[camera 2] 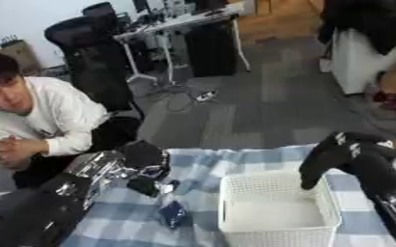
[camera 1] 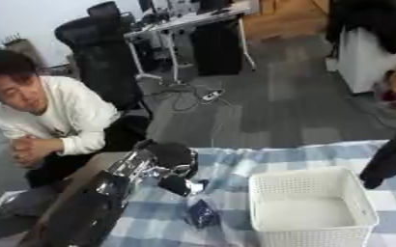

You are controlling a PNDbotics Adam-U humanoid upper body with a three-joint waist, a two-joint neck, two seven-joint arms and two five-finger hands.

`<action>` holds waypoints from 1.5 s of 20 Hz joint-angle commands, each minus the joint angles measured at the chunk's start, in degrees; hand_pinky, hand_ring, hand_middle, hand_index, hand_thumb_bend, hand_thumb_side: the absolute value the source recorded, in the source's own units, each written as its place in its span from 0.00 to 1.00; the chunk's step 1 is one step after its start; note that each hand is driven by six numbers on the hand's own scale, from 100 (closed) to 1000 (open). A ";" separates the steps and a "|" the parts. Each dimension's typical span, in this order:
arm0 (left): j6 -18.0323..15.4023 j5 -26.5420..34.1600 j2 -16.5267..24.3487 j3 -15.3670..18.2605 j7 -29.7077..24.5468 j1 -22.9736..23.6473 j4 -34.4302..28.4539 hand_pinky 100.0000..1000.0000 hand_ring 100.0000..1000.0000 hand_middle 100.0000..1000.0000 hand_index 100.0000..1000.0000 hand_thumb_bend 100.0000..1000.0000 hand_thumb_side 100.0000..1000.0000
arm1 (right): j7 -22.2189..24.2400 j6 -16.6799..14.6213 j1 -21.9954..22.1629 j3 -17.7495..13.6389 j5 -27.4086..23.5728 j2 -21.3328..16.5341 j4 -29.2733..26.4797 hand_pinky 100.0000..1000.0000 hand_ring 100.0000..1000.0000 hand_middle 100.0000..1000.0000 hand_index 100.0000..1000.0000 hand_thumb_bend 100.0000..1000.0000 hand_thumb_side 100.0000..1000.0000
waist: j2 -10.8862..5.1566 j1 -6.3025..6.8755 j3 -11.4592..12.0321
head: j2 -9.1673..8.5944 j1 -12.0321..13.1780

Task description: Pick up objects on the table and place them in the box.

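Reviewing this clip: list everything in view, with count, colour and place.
basket: one, white perforated plastic, on the table at right; nothing visible inside.
tablecloth: one, blue-white check, covering the table.
dark blue object: one, on the cloth left of the basket.
office chairs: two, black, far left.
desk: one, white, far back.
cables: a tangle on the grey floor.
left hand: black, above the dark blue object; fingers unclear.
right hand: black, fingers hanging relaxed over the basket.

An office: swivel chairs (camera 1: 100, 43), white desk (camera 1: 184, 21) with computers, floor cables (camera 1: 189, 94)
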 commanded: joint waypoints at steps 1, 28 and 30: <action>0.98 0.47 1.42 -0.53 -8.45 -1.61 0.48 1.00 1.00 0.95 0.89 1.00 1.00 | 0.15 0.03 -0.57 -0.15 0.17 -0.40 -0.96 0.50 0.43 0.49 0.56 0.07 0.98 | -1.19 -0.28 0.16 | -0.65 0.58; 8.45 9.80 -2.12 -11.13 -39.87 -2.51 -1.33 1.00 1.00 1.00 1.00 1.00 1.00 | 0.13 0.61 -0.74 0.13 0.13 -0.51 -0.96 0.52 0.44 0.50 0.57 0.08 0.98 | -1.60 0.70 -0.16 | 0.44 -0.26; 7.76 10.64 -1.74 -12.67 -39.87 -2.16 -1.95 1.00 1.00 1.00 1.00 1.00 1.00 | 0.12 0.67 -0.68 0.15 0.14 -0.59 -0.96 0.52 0.44 0.50 0.58 0.08 0.98 | -1.64 0.78 -0.10 | 0.51 -0.21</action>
